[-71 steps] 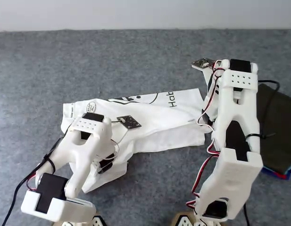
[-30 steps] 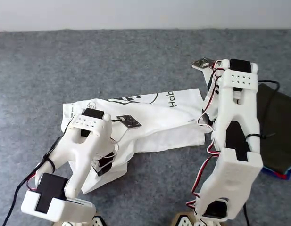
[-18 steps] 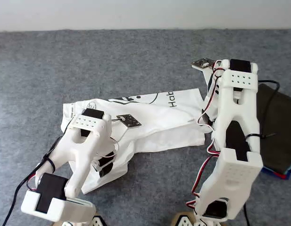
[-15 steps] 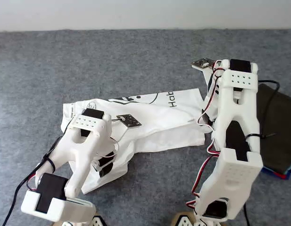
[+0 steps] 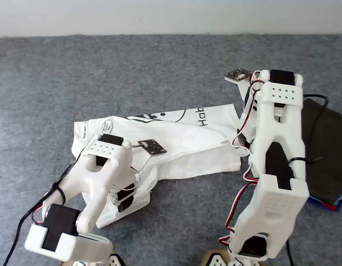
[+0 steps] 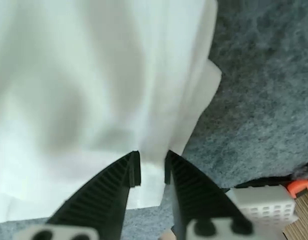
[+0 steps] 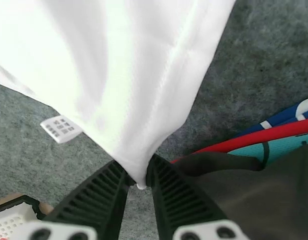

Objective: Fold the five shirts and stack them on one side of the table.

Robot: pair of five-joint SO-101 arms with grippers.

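right fingers (image 7: 101, 195) clamp the white printed shirt (image 5: 182, 138), left fingers slightly open over it, fold unfinished; dark folded pile (image 5: 326, 147) already stacked right.

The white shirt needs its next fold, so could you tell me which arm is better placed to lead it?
Right, probably: the right gripper is shut on a corner of the white shirt, beside the dark folded stack. The left gripper sits over bunched cloth at the near edge.
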